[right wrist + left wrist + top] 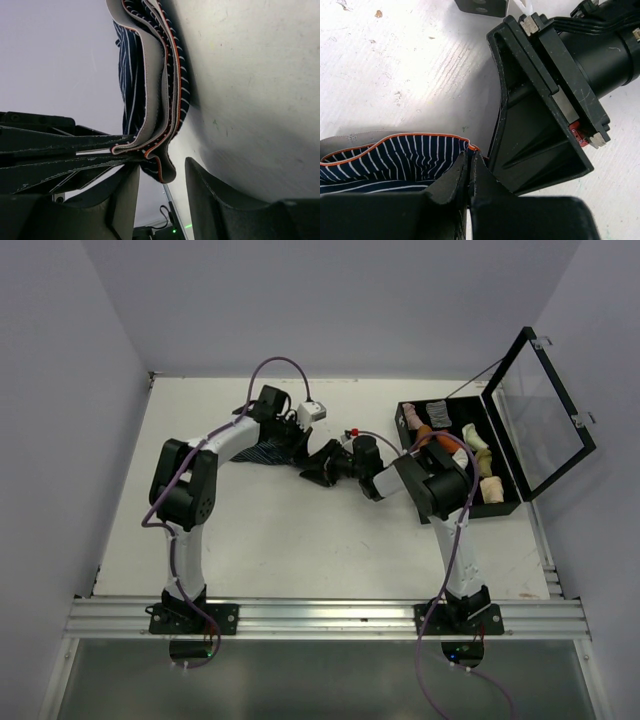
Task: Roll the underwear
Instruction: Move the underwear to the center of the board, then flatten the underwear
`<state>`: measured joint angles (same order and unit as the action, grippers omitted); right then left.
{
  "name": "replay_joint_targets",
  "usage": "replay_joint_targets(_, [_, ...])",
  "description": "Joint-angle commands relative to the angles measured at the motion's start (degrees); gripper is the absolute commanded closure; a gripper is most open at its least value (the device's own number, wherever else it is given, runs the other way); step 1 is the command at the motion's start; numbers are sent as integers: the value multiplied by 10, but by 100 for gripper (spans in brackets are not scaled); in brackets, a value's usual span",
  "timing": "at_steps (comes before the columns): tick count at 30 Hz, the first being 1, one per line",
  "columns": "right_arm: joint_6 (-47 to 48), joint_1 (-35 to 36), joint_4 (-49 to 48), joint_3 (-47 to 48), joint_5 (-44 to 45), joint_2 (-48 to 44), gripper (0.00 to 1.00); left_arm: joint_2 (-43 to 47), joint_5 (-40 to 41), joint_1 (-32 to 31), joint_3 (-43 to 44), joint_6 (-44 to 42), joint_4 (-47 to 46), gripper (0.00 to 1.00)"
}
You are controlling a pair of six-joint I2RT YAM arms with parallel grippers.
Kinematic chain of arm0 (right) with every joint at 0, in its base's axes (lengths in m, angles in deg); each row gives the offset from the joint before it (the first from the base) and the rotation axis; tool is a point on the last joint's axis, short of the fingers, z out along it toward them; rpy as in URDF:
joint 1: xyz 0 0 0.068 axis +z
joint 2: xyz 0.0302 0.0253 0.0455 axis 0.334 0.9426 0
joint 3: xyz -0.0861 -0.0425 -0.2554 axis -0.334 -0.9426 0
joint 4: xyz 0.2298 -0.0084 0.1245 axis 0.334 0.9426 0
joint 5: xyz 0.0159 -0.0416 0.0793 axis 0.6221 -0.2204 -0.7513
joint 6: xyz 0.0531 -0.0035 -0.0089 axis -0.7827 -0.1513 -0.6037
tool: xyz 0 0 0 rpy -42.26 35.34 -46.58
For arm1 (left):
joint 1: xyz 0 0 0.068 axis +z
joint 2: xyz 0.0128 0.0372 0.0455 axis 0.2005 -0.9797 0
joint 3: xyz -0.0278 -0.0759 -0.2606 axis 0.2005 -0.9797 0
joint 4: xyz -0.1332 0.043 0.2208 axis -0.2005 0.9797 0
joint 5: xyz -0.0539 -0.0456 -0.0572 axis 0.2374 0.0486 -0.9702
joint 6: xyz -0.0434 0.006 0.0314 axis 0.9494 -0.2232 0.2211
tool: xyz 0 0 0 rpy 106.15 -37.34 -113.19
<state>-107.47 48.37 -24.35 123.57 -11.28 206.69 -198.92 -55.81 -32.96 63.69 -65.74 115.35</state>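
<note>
Pinching the navy white-striped cloth underwear (395,160) tight was the left gripper (470,161), right gripper (160,172) straddling it fingers apart, guess it needed closing to start rolling.

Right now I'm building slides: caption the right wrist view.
Left gripper pinches the striped underwear's folded edge; the open right gripper straddles that same edge.

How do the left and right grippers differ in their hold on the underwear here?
The left gripper is pinched shut on the orange-trimmed edge of the underwear; the right gripper stands open, a folded corner between its jaws, unclamped. The left gripper reaches it from the table's left side, the right gripper from the right side. Both meet at the same striped underwear.
</note>
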Motion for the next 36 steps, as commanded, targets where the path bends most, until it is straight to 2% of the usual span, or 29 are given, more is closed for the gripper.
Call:
replay_joint_targets(1, [-22,0,-21,16,34,19,55,7,-26,3,10,18,1,100])
replay_joint_targets(4, [-6,-3,-19,21,31,26,64,11,-34,6,8,24,2,100])
replay_joint_targets(7, [9,-10,-19,26,27,30,79,17,-38,10,8,26,6,100])
replay_joint_targets(8, [15,-12,-18,30,23,29,91,19,-38,10,7,25,8,100])
replay_joint_targets(9, [21,-16,-17,35,19,28,97,23,-38,12,6,25,9,100])
replay_joint_targets(10, [39,-19,-17,37,12,21,100,26,-38,13,6,25,16,100])
replay_joint_targets(15, [150,-45,85,52,-47,-37,100,55,-46,48,9,34,22,100])
replay_joint_targets(17, [247,-51,147,62,-65,-78,100,66,-46,67,17,37,21,100])
replay_joint_targets(18, [285,-55,219,76,-75,-92,100,79,-46,84,20,36,20,100])
replay_joint_targets(19, [369,-56,258,85,-79,-105,100,86,-46,92,22,33,18,100])
replay_joint_targets(20, [416,-56,299,94,-80,-132,100,93,-43,99,25,32,15,100])
replay_joint_targets(21, [460,-56,382,118,-77,-143,100,106,-44,112,28,31,14,100])
replay_joint_targets(22, [538,-56,422,130,-74,-155,100,113,-44,119,30,27,10,100])
replay_joint_targets(23, [576,-57,463,144,-72,-162,100,118,-38,123,35,25,7,100])
replay_joint_targets(24, [616,-58,551,177,-64,-177,100,130,-35,133,38,25,2,100])
replay_joint_targets(25, [690,-60,594,194,-40,-184,100,136,-32,138,41,25,-8,100])
replay_joint_targets(26, [722,-62,660,211,-30,-191,100,142,-24,144,46,30,-18,100])
replay_joint_targets(28, [814,-69,722,257,19,-209,100,162,-17,166,50,45,-51,100])
replay_joint_targets(31, [891,-93,796,302,56,-230,100,192,-4,203,51,74,-113,100])
replay_joint_targets(36, [977,-123,879,365,87,-252,100,226,-21,257,48,86,-163,100])
